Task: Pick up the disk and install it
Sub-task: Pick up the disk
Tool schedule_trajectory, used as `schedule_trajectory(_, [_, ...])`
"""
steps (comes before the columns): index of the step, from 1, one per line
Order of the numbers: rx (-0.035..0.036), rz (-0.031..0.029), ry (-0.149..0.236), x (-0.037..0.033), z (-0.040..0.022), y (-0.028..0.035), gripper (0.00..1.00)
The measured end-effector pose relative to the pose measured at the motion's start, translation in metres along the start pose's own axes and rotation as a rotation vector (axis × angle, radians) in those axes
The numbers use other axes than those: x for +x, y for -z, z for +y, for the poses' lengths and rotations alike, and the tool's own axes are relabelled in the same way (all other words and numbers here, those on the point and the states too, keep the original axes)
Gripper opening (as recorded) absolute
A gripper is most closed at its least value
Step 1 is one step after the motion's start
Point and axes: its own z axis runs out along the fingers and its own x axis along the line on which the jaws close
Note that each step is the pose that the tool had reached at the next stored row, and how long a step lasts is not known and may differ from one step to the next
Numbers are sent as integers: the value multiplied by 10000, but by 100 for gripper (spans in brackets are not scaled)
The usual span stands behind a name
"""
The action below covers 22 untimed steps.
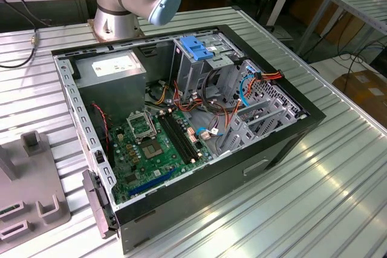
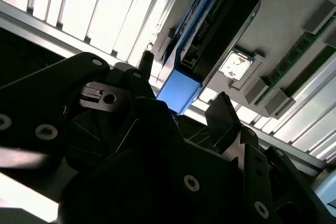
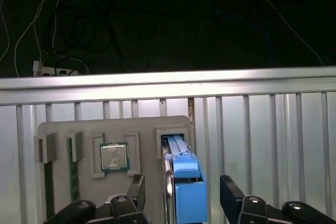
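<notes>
Step in hand: pick-up, approach phase. Disk (image 3: pixel 185 182) stands on edge in a slot of the grey parts holder (image 3: pixel 142 124), blue rail facing the camera. Gripper (image 3: pixel 182 186) straddles it, fingers apart, one each side; no contact, as far as the dim second wrist view shows. A grasp calls for centring on the flat faces. Processor (image 3: pixel 114 157) sits just beside the slot. Table (image 3: pixel 262 129) edge is near, beyond the holder. Computer case (image 1: pixel 199 119) lies open, drive cage (image 1: pixel 196 49) unobstructed
</notes>
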Motion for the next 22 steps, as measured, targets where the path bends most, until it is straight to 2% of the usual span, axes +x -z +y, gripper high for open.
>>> schedule_trajectory(4, [0,0,0,-2,-1,-94,67])
schedule_trajectory(8, [0,0,0,-1,-2,-155,67])
schedule_trajectory(9, [-1,0,0,-1,-2,-155,66])
schedule_trajectory(10, [-1,0,-1,-1,-2,-155,59])
schedule_trajectory(11, [-1,1,0,-1,-2,-155,59])
schedule_trajectory(12, [-1,0,-1,-1,-2,-155,53])
schedule_trajectory(22, [0,0,-11,-20,-4,-162,53])
